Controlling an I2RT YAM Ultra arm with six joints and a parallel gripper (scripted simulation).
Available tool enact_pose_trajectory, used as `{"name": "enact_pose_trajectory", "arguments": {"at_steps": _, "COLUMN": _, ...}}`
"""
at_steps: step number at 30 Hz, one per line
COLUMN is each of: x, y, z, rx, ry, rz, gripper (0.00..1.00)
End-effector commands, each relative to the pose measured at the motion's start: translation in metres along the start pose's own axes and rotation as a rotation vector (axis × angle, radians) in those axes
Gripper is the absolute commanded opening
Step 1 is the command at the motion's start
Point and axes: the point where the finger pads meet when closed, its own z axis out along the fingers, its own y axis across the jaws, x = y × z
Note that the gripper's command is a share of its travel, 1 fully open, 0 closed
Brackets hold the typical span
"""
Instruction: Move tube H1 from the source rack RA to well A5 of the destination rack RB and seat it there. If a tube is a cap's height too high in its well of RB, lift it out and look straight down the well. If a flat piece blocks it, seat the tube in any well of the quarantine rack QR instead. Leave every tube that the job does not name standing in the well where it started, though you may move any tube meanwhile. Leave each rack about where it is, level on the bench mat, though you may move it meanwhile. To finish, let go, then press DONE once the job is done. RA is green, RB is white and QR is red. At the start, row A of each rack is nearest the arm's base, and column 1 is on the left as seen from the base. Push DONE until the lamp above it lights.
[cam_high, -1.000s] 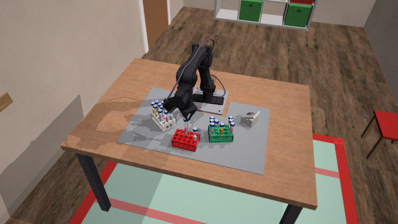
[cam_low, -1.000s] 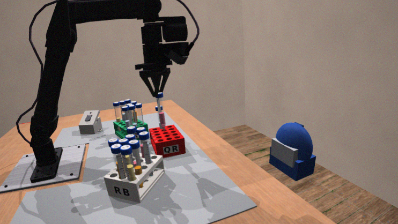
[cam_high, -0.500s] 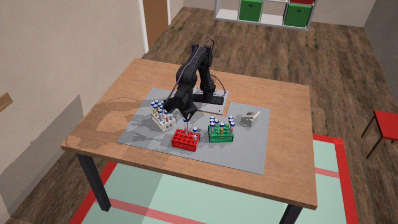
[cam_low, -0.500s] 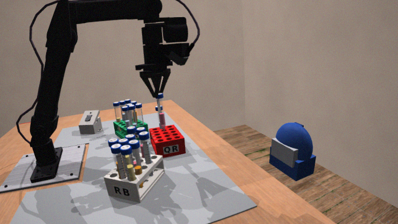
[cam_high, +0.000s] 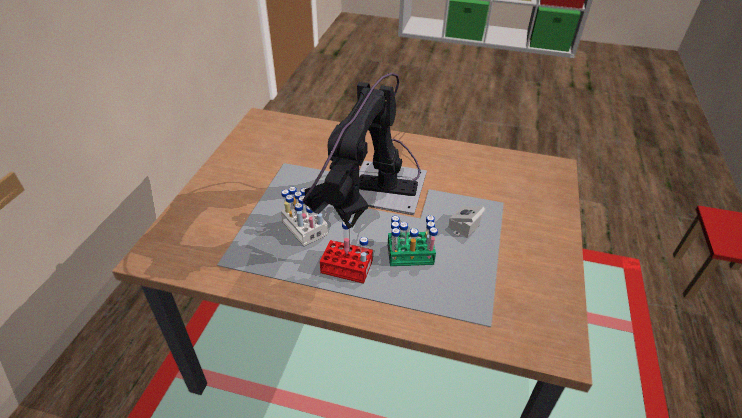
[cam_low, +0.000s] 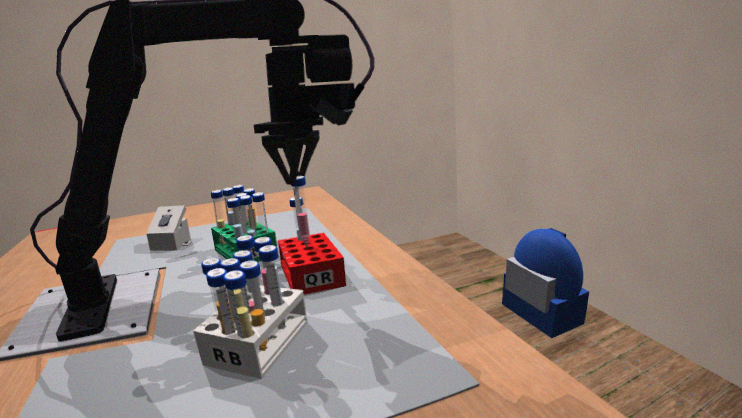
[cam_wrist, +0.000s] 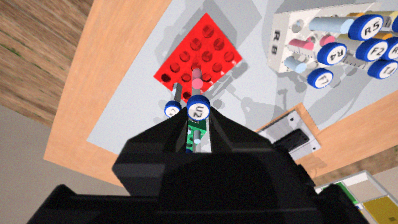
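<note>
My gripper (cam_high: 349, 223) (cam_low: 294, 181) (cam_wrist: 198, 111) is shut on the blue cap of a pink-filled tube (cam_high: 346, 243) (cam_low: 303, 225) (cam_wrist: 198, 106) labelled U2. The tube hangs upright over the red rack QR (cam_high: 342, 271) (cam_low: 312, 267) (cam_wrist: 207, 19), its lower end at the rack's top; whether it is in a well is unclear. Another tube (cam_high: 363, 242) (cam_low: 296, 201) (cam_wrist: 172, 109) stands lower in QR. The green rack RA (cam_high: 412, 260) holds several capped tubes; their labels are unreadable, so I cannot pick out H1. The white rack RB (cam_low: 207, 345) (cam_wrist: 282, 30) is crowded with tubes.
The grey DONE box (cam_high: 465, 222) (cam_low: 167, 228) stands beyond RA, on the side away from RB. RB's tall caps, R5 (cam_wrist: 366, 27) and R4 (cam_wrist: 331, 53) among them, rise beside QR. The metal base plate (cam_high: 410, 203) (cam_low: 140, 311) is at the arm's foot.
</note>
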Motion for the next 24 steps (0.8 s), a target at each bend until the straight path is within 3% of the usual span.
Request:
{"name": "enact_pose_trajectory", "arguments": {"at_steps": 1, "x": -0.003, "y": 0.002, "z": 0.006, "rx": 0.001, "ry": -0.005, "rz": -0.006, "gripper": 0.0}}
{"name": "enact_pose_trajectory", "arguments": {"at_steps": 24, "x": -0.004, "y": 0.011, "z": 0.008, "rx": -0.02, "ry": -0.027, "rz": -0.006, "gripper": 0.0}}
